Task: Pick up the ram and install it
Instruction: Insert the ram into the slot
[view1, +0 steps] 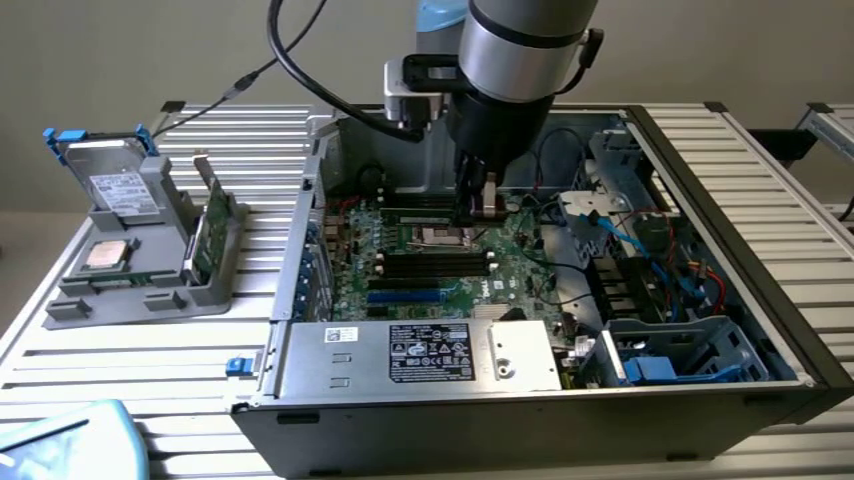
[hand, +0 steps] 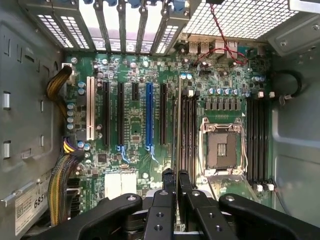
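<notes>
Exterior view. Arm (view1: 514, 60) reaches down into the open case (view1: 747, 200), which lies on the table (view1: 160, 370). Gripper (view1: 478, 205) hangs low over the motherboard (view1: 454, 270), near the case's back wall. What sits between the fingers is too small to tell here. A grey holder (view1: 147, 285) stands by the table edge at the exterior view's left and carries a drive (view1: 118, 185), a square chip (view1: 107, 256) and an upright green board (view1: 210, 225).

Wrist view. Fingers (hand: 169, 182) stand nearly together, pinching a thin strip seen edge-on. Judged to be the ram (hand: 178, 125), so the claw is closed on it. The ram runs along the black slots (hand: 189, 135), just beside the empty socket (hand: 224, 147). Whether it touches a slot cannot be told.

Progress. Pick-up looks done and the ram is at the slots. Seating is not yet shown.
</notes>
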